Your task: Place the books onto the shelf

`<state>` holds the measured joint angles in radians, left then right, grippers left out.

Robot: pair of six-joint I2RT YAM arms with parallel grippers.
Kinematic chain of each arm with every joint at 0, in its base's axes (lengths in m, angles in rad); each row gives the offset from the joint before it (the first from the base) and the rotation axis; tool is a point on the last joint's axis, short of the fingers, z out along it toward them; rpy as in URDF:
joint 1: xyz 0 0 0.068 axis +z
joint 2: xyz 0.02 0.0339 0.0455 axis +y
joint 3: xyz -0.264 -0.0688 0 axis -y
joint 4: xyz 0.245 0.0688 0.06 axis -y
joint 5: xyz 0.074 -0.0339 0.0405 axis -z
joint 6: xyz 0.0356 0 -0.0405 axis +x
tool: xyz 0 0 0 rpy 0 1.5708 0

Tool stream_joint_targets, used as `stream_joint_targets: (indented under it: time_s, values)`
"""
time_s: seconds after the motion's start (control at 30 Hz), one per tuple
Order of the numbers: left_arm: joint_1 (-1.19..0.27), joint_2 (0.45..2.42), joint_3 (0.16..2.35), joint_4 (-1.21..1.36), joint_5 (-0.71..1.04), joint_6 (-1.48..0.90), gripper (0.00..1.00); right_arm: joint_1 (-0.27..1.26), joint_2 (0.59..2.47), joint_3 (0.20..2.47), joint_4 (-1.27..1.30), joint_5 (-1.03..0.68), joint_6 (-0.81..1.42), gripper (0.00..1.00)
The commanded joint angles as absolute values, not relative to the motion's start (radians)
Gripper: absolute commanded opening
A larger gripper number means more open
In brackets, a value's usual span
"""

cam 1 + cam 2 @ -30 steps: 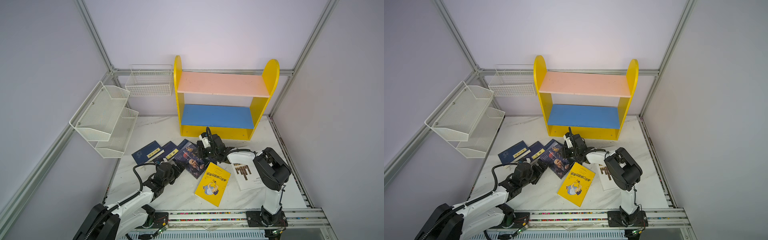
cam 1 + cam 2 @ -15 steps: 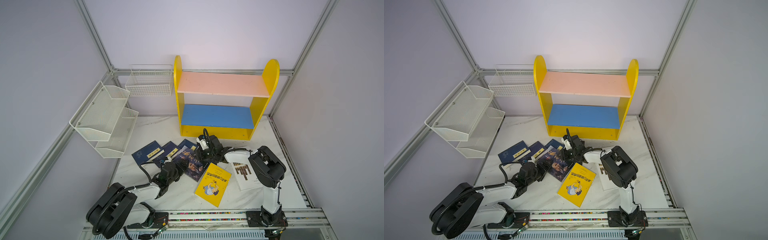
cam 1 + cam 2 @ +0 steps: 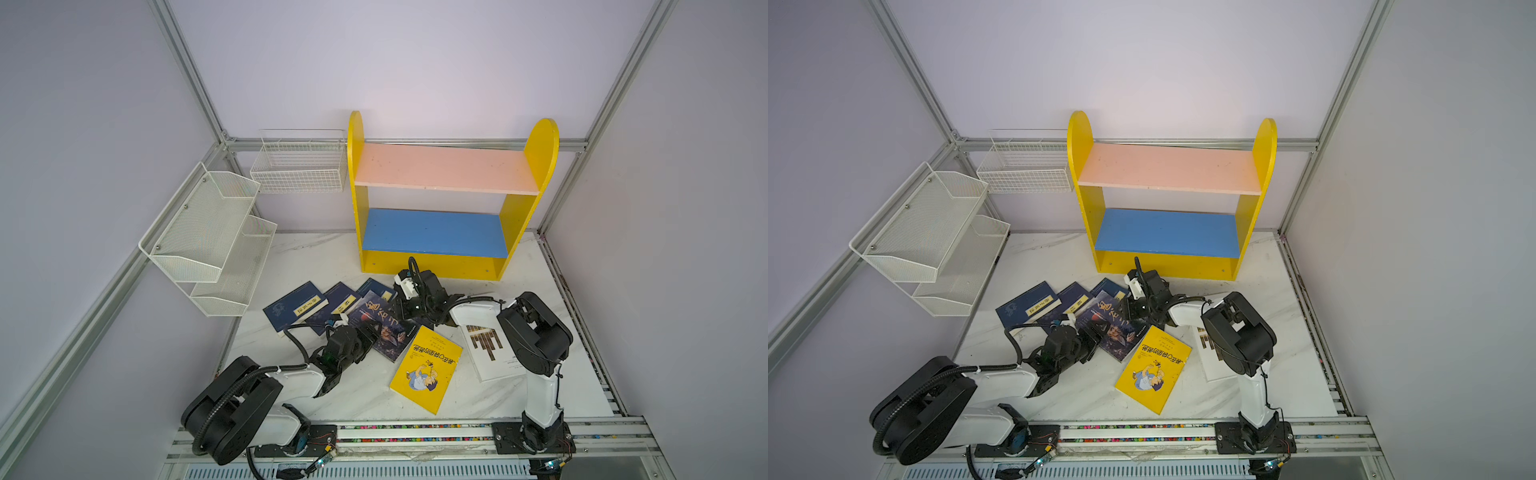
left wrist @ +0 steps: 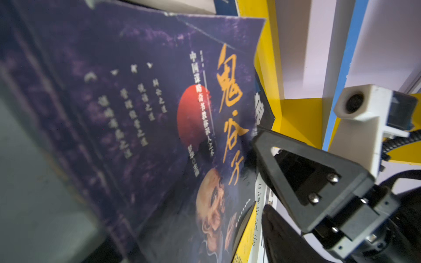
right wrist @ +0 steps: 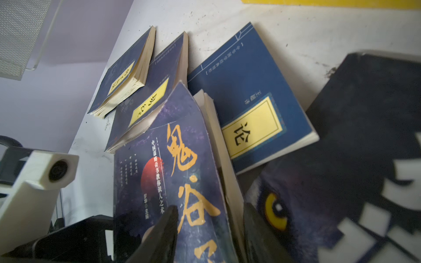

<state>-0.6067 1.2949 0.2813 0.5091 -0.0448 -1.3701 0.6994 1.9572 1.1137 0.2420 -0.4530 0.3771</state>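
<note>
The dark-blue portrait book (image 3: 386, 328) lies tilted among the books in front of the yellow shelf (image 3: 540, 149). My right gripper (image 5: 211, 230) is shut on its far edge, one finger (image 5: 168, 225) on the cover and the other against the pages. My left gripper (image 3: 368, 332) stands open at the same book's near-left corner. Three navy books (image 3: 295, 307) with yellow labels fan out to the left. The black wolf-eyes book (image 5: 341, 159) lies under the right gripper. The yellow cartoon book (image 3: 428, 368) and the white book (image 3: 490, 353) lie flat nearer the front.
A white mesh tiered rack (image 3: 208, 232) and a white wire basket (image 3: 299, 166) hang on the left and back walls. Both shelf boards, pink (image 3: 440, 170) and blue (image 3: 432, 230), carry nothing. The arms' base rail (image 3: 415, 432) runs along the front edge.
My left gripper has slid right, up to the portrait book's near corner, and its jaws have narrowed. The right gripper has closed a little more on the book's far edge.
</note>
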Motion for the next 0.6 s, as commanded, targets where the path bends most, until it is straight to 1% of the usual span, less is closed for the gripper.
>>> stream_joint_targets:
  time_s: [0.0,0.07,0.17,0.33,0.57]
  values:
    - [-0.624,1.201,0.456,0.433,-0.076,-1.338,0.76,0.716,1.903,1.094,0.263,-0.530,0.408,0.49]
    - [-0.624,1.179,0.469,0.379,-0.081,-1.334,0.72,0.716,1.893,1.104,0.257,-0.541,0.411,0.48]
    - [-0.627,1.160,0.465,0.363,-0.087,-1.340,0.66,0.716,1.884,1.128,0.243,-0.575,0.415,0.48]
    - [-0.633,1.133,0.451,0.327,-0.119,-1.342,0.61,0.716,1.877,1.140,0.245,-0.608,0.430,0.47]
    - [-0.642,1.132,0.449,0.295,-0.117,-1.340,0.48,0.716,1.907,1.141,0.245,-0.606,0.429,0.47]
